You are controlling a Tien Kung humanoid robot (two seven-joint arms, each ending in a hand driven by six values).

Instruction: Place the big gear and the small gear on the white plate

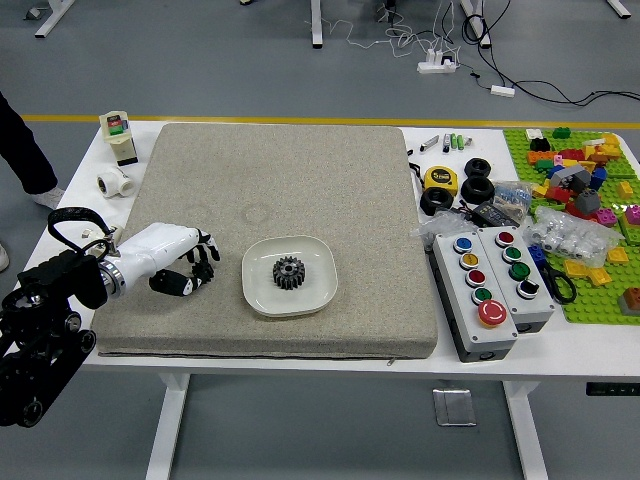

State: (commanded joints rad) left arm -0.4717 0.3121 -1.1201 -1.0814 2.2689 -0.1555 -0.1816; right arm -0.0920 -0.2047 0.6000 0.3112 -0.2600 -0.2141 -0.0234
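Small gear (203, 271) gripped by left hand (180, 247), near plate (261, 296)
Fingers are clamped on it; big gear (289, 272) is centred on the plate. Lift should be made level, over the rim, and big gear left unbumped

A smooth grey floor (250, 80) spreads all around the white tabletop (405, 370), whose pale legs (168, 425) come down on the near side. Just past its far edge, a yellow stripe (80, 118) runs straight across the floor. Farther back I can see white furniture feet (317, 25), a white power strip (437, 66) and loose black cables (545, 90). Nearer me, a square metal plate (455, 407) catches some light below the tabletop.
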